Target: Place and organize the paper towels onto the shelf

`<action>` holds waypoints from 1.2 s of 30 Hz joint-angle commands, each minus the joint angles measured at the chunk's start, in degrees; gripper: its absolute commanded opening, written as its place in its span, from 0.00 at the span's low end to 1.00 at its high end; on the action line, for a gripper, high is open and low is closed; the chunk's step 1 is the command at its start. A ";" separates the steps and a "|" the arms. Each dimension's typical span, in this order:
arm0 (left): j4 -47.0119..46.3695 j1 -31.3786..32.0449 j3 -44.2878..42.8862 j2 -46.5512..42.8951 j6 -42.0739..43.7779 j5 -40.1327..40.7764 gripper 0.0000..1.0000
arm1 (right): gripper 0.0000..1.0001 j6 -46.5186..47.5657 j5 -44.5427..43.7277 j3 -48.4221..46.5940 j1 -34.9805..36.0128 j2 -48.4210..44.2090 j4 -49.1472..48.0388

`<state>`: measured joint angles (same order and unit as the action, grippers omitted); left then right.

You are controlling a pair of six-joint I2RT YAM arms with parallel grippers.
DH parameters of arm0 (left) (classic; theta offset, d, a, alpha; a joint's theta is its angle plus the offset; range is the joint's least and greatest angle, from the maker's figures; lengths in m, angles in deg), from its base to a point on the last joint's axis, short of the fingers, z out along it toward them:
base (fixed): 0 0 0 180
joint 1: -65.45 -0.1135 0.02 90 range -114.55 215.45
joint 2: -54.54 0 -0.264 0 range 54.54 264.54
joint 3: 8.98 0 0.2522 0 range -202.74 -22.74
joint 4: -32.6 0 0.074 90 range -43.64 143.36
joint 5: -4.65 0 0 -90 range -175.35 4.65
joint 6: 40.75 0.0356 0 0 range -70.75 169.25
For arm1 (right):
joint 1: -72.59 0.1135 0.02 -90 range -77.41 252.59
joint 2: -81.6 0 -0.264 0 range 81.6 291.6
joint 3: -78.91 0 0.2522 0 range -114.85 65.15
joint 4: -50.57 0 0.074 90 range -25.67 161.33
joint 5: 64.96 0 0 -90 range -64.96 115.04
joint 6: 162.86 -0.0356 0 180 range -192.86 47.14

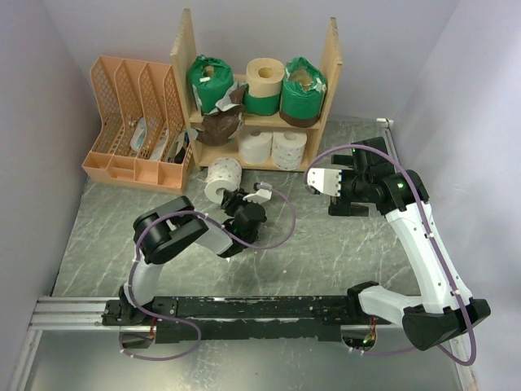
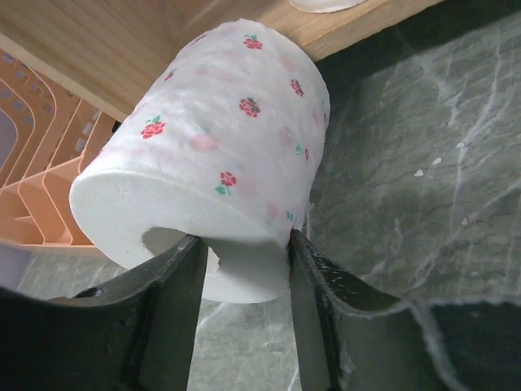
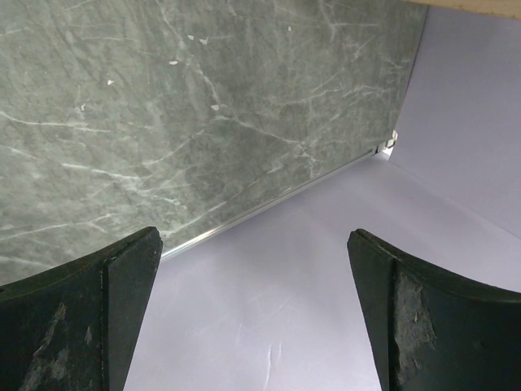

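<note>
Paper towels [image 1: 264,80]: where do they stand? asks observer A.

B: Three sit on the top board of the shelf [image 1: 184,65]. Two white rolls [image 1: 256,147] are on the bottom board, and a brown-wrapped roll [image 1: 220,124] slumps between the boards. One printed roll [image 2: 236,138] is off the shelf, just in front of the bottom board's left front corner, with its open end turned toward the left gripper [image 2: 244,244].

A: Why is it held that way?

B: The gripper stands about half closed across the roll's wall. One finger [image 2: 163,309] is at the core mouth and the other is against the outer side; both appear to touch the paper. Judgement: pinching the wall needs less spread than spanning the whole roll, and it suits carrying the roll to the shelf. The right gripper [image 3: 252,244] is spread fully and holds nothing. It is well off to the right, probably parked clear.

A: What is unclear?

B: The finger half hides the core. It cannot be told whether the roll rests on the table [image 1: 326,252] or hangs just above it, nor how firm the pinch is. The contents of the orange rack [image 1: 102,122] are too small to read. The right wrist view shows only table, wall and an edge of the shelf.
</note>
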<state>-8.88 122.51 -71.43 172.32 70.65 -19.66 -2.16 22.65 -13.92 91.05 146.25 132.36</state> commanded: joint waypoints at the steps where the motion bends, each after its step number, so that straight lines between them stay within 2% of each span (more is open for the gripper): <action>1: 0.90 -3.01 -0.89 -3.79 -1.13 -1.52 0.47 | 1.00 -0.51 -0.51 -0.36 0.31 -0.79 -0.03; 2: 1.43 -3.27 -0.86 -4.16 -1.38 -2.11 0.42 | 1.00 -0.49 -0.56 -0.45 0.27 -0.83 -0.01; 5: 4.83 -3.67 -1.65 -5.27 -3.67 -4.00 0.18 | 1.00 -0.40 -0.69 -0.64 0.28 -0.74 -0.07; 7: 5.95 -3.73 -2.19 -5.51 -4.48 -4.09 0.07 | 1.00 -0.51 -0.76 -0.86 0.26 -0.73 -0.09; 12: 11.01 -3.75 -3.93 -6.02 -6.39 -5.17 0.07 | 1.00 -0.57 -0.86 -1.15 0.33 -0.65 -0.01; 18: 26.53 -3.78 -5.85 -11.63 -14.93 -13.08 0.07 | 1.00 -1.05 -0.86 -1.27 0.26 -0.48 -0.47; 27: 28.36 -3.77 -6.33 -15.84 -14.19 -12.76 0.07 | 1.00 -1.13 -0.89 -1.37 0.27 -0.41 -0.58; 31: 39.17 -3.84 -10.51 -17.31 -17.76 -14.68 0.07 | 1.00 -1.35 -0.70 -1.79 0.34 -0.19 -0.49; 36: 54.36 -3.79 -17.97 -21.18 -19.95 -22.01 0.07 | 1.00 -1.66 -0.68 -1.44 0.40 -0.63 -0.63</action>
<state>33.82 118.90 -83.04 156.76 53.32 -36.07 -2.91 22.60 -13.92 91.07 146.25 132.32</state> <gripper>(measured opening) 0.229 0.999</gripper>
